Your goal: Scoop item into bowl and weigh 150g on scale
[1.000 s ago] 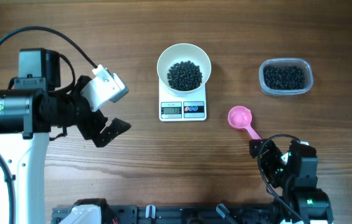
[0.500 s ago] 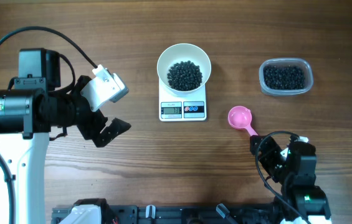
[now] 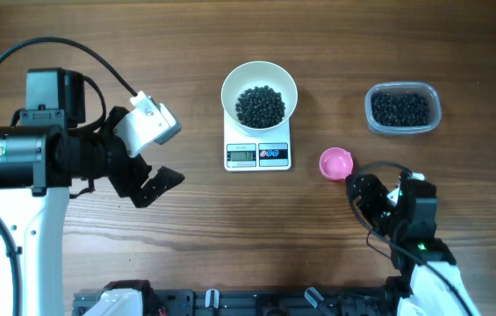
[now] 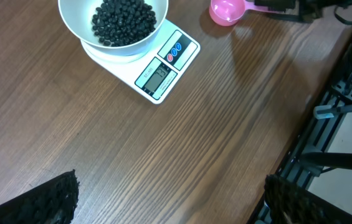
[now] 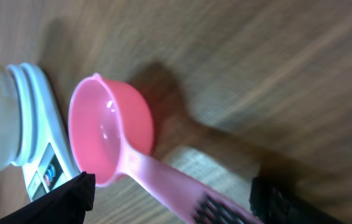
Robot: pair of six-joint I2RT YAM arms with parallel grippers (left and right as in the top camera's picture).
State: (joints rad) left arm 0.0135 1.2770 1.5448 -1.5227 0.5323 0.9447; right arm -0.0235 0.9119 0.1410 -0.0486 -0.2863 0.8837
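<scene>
Black beans [image 3: 260,106] lie in the white bowl [image 3: 230,88] on the scale [image 3: 257,140], whose display [image 3: 242,156] you cannot read, so the weight is unconfirmed, while the empty pink scoop [image 3: 336,163] rests on the bench [image 3: 318,254], its handle between the parted jaws of your right pincer [image 5: 169,202], and your left pincer [image 4: 169,205] is wide apart and empty.

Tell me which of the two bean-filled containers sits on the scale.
The round white bowl, atop the white kitchen scale; the clear rectangular tub stands directly on the table.

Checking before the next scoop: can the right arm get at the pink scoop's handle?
Likely yes: the right gripper sits open with the scoop's handle between its fingers, nothing blocking.
</scene>
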